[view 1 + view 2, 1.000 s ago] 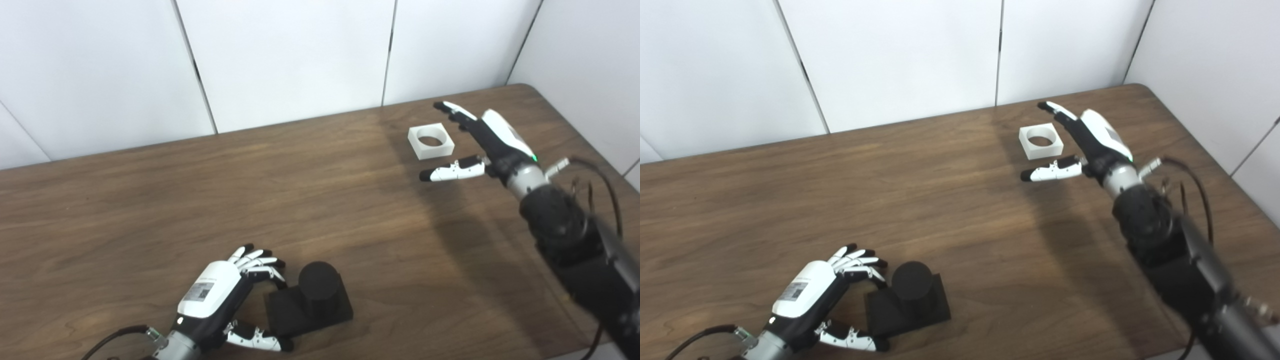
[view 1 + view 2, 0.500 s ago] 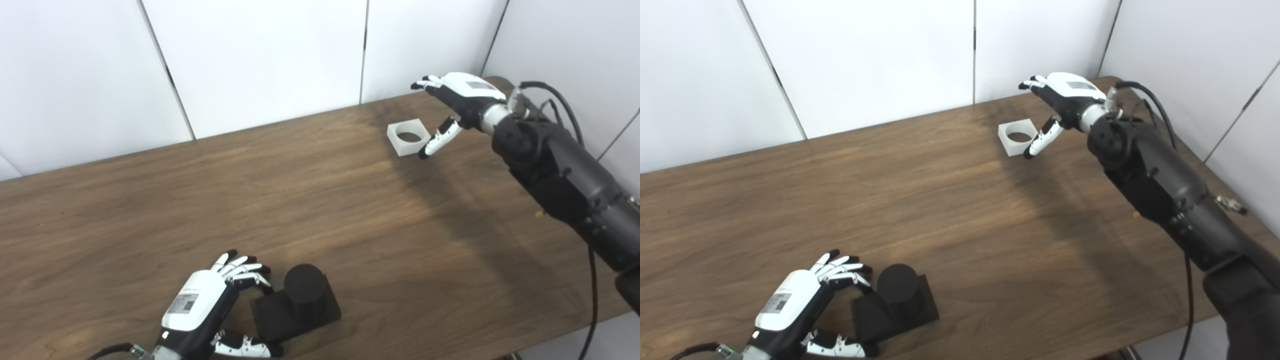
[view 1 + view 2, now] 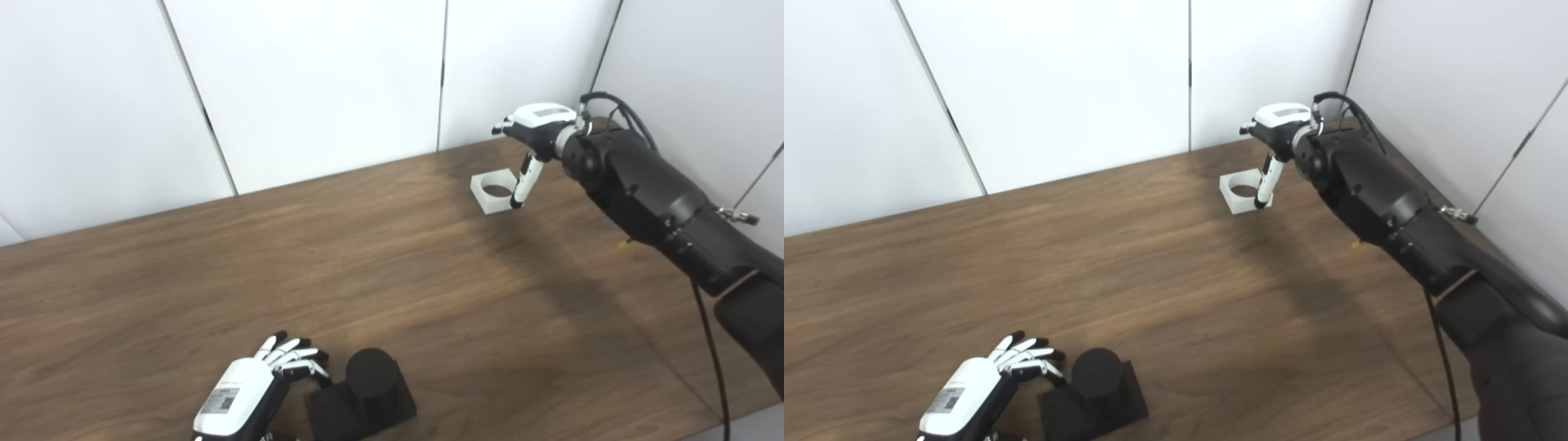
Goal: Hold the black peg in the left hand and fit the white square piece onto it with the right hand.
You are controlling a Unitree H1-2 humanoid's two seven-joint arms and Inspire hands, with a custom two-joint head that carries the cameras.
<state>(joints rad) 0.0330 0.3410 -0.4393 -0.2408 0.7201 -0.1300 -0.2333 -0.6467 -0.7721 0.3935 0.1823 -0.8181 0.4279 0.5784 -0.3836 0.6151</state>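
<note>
Black peg [image 3: 370,373] stands upright on its square base, near tabletop [image 3: 343,257] edge; left robot hand [image 3: 257,386] holding its base between index finger and thumb. White square piece [image 3: 495,191] lies flat far right, directly under right robot hand [image 3: 531,131], unclosed, thumb down at its corner.

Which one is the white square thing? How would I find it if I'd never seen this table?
Look at the far right corner of the brown wooden table, near the white wall. The white square piece lies flat there, just under the right robot hand. It is the only white block, with a big round hole through it; the black peg stands at the near edge.
</note>
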